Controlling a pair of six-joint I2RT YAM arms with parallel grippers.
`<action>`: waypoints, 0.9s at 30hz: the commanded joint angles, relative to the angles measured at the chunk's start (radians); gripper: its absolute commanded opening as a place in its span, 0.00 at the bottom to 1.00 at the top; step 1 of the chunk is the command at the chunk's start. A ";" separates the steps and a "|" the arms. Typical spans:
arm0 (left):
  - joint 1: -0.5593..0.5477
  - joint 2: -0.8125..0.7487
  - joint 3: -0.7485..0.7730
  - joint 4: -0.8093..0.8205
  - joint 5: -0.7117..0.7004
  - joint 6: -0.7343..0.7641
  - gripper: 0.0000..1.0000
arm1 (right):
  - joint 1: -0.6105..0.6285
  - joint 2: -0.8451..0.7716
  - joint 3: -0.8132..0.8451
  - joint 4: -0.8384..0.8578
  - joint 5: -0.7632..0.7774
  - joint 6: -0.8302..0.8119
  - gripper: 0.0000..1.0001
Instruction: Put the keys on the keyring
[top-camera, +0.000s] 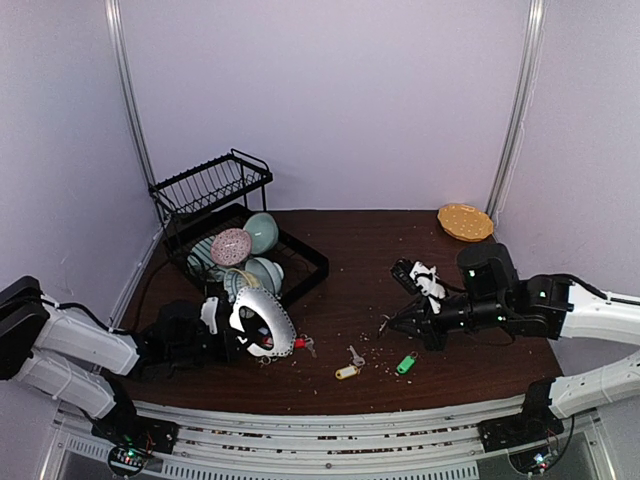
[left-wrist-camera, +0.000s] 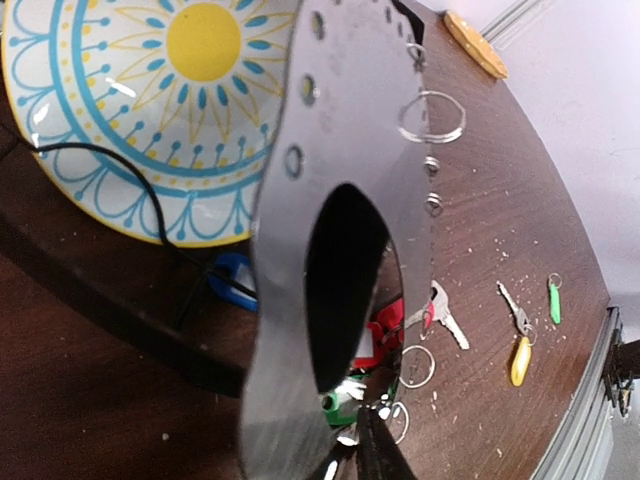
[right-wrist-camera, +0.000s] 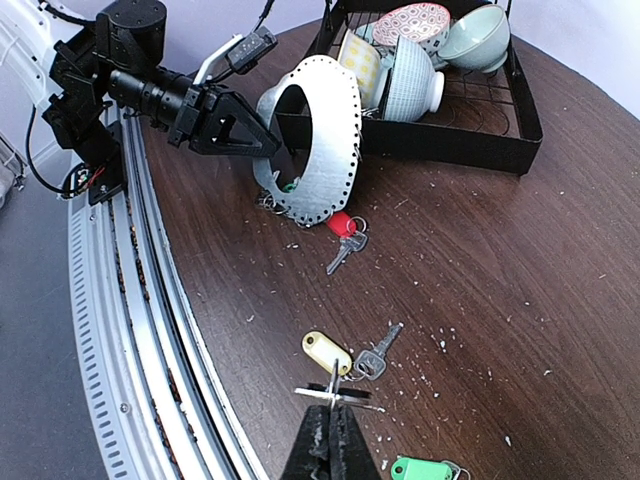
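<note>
My left gripper is shut on the rim of the keyring, a flat oval grey plate with holes along its edge, and holds it upright on the table. The keyring fills the left wrist view; red, green and blue tagged keys lie behind it. My right gripper is shut on a small thin metal ring high above the table. It is well above the yellow-tagged key. A green-tagged key lies to its right. A red-tagged key lies at the keyring's foot.
A black dish rack with bowls stands at the back left, close behind the keyring. A sun-patterned plate leans there. A yellow-orange plate sits at the back right. Crumbs dot the brown table.
</note>
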 joint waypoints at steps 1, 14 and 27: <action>0.002 0.008 0.024 0.060 0.031 0.011 0.11 | -0.006 -0.009 0.020 -0.001 -0.002 -0.001 0.00; -0.102 -0.245 0.156 -0.358 0.049 0.221 0.00 | -0.006 -0.017 0.064 -0.046 0.025 -0.021 0.00; -0.373 -0.006 0.611 -0.897 0.031 0.653 0.00 | -0.006 -0.064 0.176 -0.158 0.084 -0.089 0.00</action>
